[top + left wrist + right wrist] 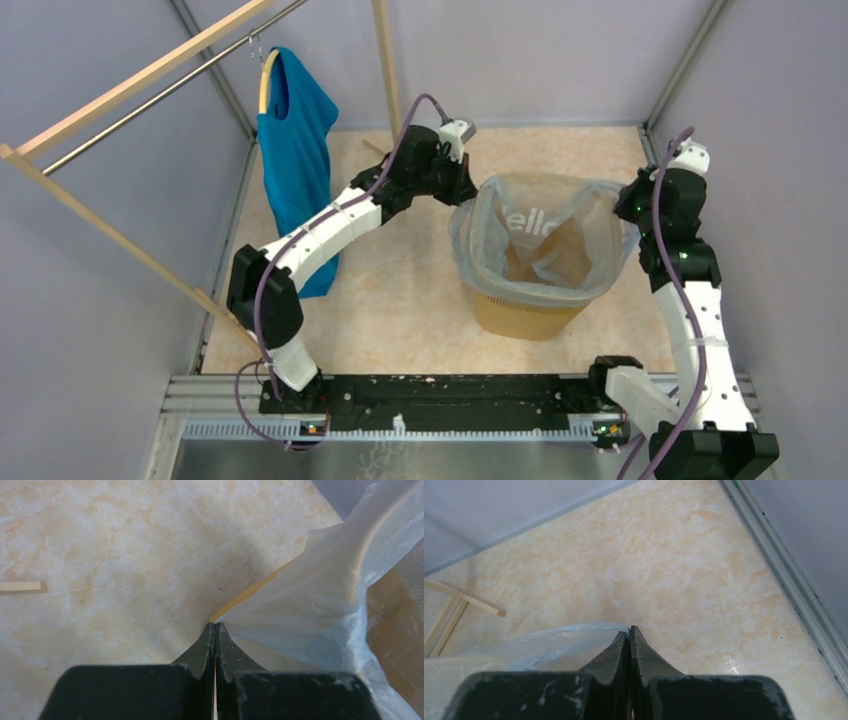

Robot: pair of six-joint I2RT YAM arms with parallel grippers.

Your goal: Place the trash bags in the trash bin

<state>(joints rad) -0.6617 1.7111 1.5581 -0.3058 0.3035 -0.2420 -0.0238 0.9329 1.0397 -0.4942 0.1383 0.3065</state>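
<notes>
My left gripper (215,625) is pressed shut, pinching the trash bag (310,610) edge at its tips. The bag fans out to its right over the trash bin (525,315) rim. My right gripper (629,629) is shut too, bag film caught at the tips, trailing left. Bare table (125,555) ahead of both; frame rail (784,575) near the right gripper's right.

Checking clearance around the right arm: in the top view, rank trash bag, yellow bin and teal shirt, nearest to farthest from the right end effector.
1. trash bag: right rim pinched in the right end effector.
2. trash bin: just left, beneath the bag.
3. teal shirt: far left, hanging up.
</notes>
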